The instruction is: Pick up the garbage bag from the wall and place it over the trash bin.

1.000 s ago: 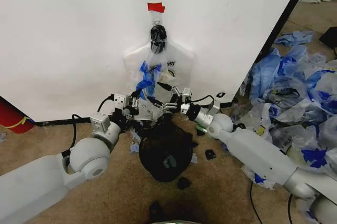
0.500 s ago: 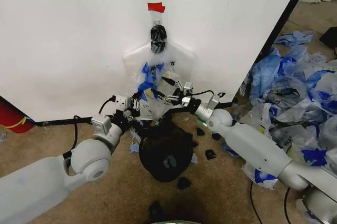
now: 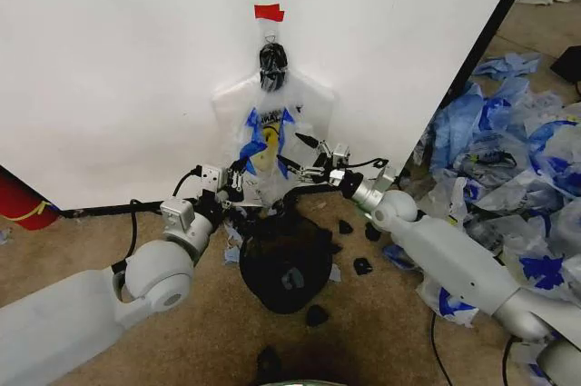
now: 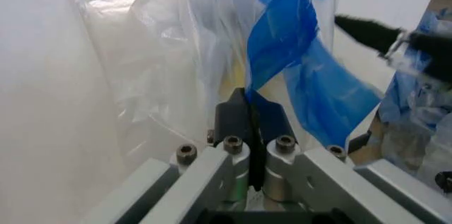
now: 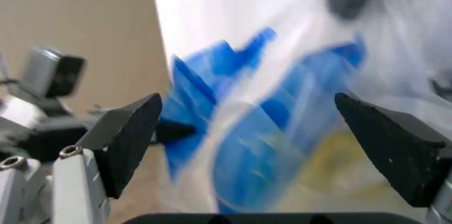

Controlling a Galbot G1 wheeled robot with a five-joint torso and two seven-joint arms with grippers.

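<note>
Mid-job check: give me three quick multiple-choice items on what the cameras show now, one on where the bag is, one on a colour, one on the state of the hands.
1. Where is the garbage bag?
A. Hanging on the wall above the trash bin
B. Stretched over the bin's rim
C. Lying on the carpet

2. What colour is the tape above the bag's hook?
A. Yellow
B. Red
C. Green

3. How do the two hands stand?
A. Both open
B. Left open, right shut on the bag
C. Left shut on the bag's blue handle, right open

Answers:
1. A: the bag hangs from the wall, with the trash bin on the floor below it.
2. B: the tape is red.
3. C: the left hand pinches the blue handle; the right hand has its fingers spread wide before the bag.
</note>
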